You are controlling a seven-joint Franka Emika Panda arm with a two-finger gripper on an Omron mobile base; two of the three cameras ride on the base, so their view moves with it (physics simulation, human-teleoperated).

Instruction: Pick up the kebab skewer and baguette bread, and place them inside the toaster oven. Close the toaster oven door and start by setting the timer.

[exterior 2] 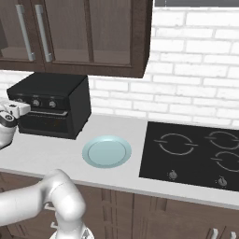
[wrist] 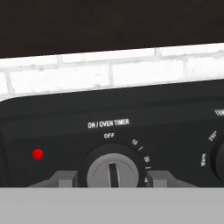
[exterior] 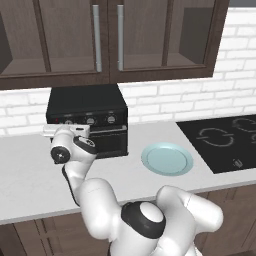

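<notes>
The black toaster oven stands at the back of the counter, and its door is up and closed. My gripper is pressed to the left end of the knob panel. In the hand view its two tips sit tight on either side of the timer knob, whose pointer stands upright under OFF. A red lamp glows left of the knob. The kebab skewer and the baguette bread are hidden from view.
A bare pale blue plate lies on the counter right of the oven. A black cooktop lies further right. Dark wall cabinets hang over the oven. Another knob sits right of the timer knob.
</notes>
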